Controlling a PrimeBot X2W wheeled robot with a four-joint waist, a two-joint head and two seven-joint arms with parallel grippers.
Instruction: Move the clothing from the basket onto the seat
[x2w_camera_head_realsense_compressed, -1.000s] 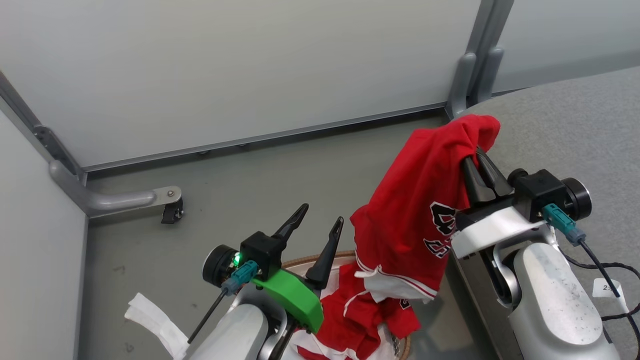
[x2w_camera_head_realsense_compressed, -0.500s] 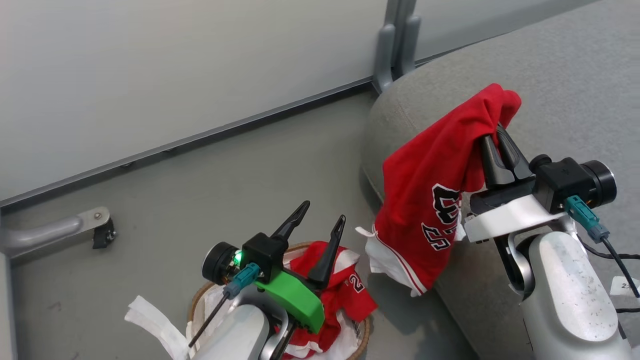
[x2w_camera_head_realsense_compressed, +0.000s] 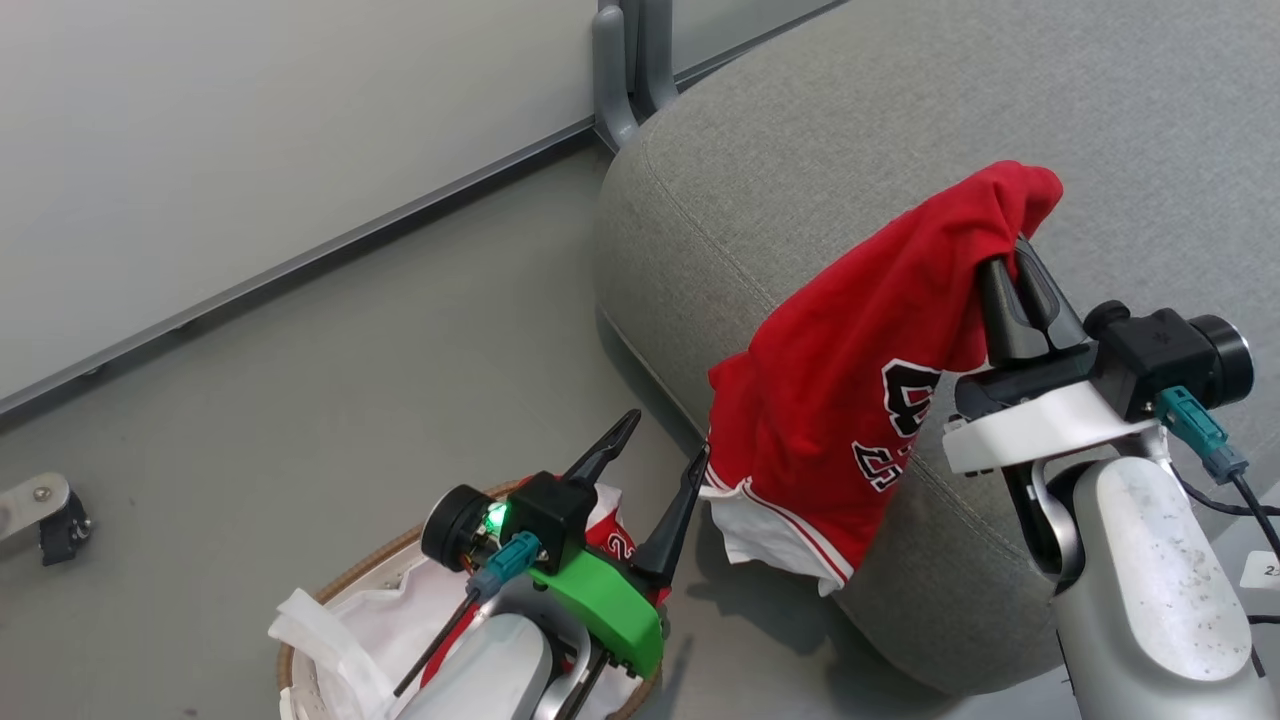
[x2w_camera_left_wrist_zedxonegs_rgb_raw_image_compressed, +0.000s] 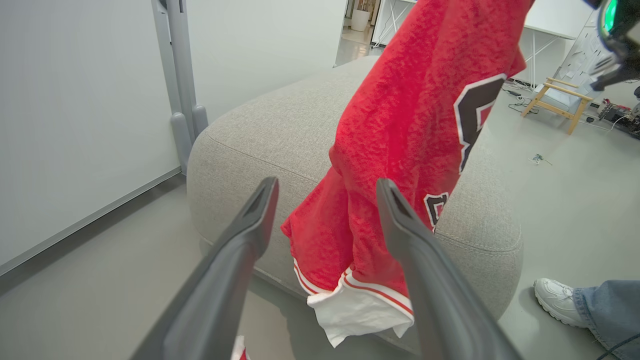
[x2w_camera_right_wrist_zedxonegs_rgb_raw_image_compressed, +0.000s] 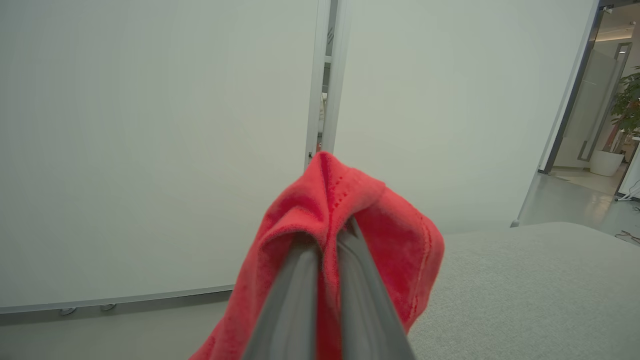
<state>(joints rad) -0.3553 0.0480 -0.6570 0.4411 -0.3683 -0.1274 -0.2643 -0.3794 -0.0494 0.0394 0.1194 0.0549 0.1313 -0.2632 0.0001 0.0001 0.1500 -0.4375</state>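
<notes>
Jerseys number two: the hanging jersey (x2w_camera_head_realsense_compressed: 840, 400) drapes at the seat's (x2w_camera_head_realsense_compressed: 800, 150) corner, pinched tight by the right gripper (x2w_camera_head_realsense_compressed: 1006, 264). The second jersey (x2w_camera_head_realsense_compressed: 604, 534) lies in the single basket (x2w_camera_head_realsense_compressed: 370, 562) under the left gripper (x2w_camera_head_realsense_compressed: 668, 438), whose fingers are spread wide and empty.

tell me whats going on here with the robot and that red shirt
The right gripper is shut on a red jersey, holding it up over the corner of the grey seat, not yet laid down. The left gripper hovers open above the basket, where another red jersey lies.
</notes>
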